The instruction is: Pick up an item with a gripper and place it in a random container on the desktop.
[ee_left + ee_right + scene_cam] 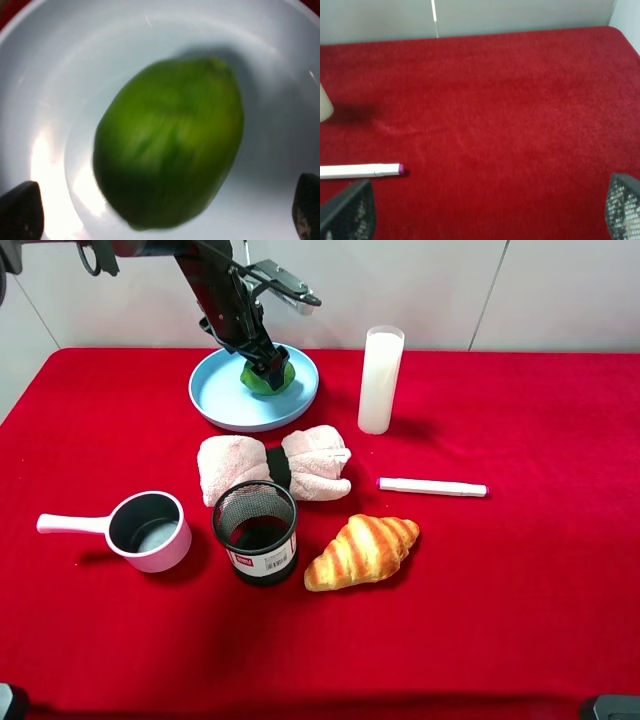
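Observation:
The green lime (268, 378) lies in the light blue plate (222, 398) at the back of the red desktop (520, 570). My left gripper (268, 366) is right over the lime, reaching down into the plate. In the left wrist view the lime (170, 145) is blurred and fills the middle over the plate (60, 75). The left gripper (160, 212) is open, with its dark fingertips (20, 210) wide apart on either side and not touching the lime. My right gripper (480, 212) is open and empty over bare red cloth (495, 110). It is out of the exterior view.
A tall white cup (380, 378) stands right of the plate. A pink towel roll (272, 464), a white marker (432, 486), a croissant (362, 550), a black mesh cup (256, 530) and a pink handled pot (148, 530) lie in front. The marker (360, 171) also shows in the right wrist view.

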`<state>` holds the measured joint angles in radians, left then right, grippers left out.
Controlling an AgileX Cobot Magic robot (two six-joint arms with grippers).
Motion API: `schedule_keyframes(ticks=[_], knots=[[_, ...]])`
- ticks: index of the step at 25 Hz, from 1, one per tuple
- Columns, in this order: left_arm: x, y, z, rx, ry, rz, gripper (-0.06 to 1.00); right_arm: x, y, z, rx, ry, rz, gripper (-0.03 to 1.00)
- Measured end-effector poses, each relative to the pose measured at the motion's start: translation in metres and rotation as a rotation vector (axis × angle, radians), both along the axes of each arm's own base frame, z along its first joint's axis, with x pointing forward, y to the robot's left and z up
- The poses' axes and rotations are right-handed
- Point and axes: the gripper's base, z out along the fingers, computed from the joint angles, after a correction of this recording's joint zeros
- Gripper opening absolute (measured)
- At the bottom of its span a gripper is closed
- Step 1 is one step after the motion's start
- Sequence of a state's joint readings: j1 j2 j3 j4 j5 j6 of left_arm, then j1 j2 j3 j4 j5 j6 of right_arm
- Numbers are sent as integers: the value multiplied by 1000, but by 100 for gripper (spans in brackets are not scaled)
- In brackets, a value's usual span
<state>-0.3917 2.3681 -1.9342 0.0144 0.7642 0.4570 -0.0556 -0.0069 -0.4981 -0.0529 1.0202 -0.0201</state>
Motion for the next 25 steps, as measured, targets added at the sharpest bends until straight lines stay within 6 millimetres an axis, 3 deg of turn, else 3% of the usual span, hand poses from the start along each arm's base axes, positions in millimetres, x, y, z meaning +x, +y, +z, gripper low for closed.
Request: schedule_keyframes(ticks=[14, 25], knots=[[-6, 2, 56, 58, 156, 4, 99, 0, 0, 0, 0, 0, 0, 69], [-11, 4, 104, 1, 58, 44, 99, 0, 0, 0, 1, 0, 0, 69]])
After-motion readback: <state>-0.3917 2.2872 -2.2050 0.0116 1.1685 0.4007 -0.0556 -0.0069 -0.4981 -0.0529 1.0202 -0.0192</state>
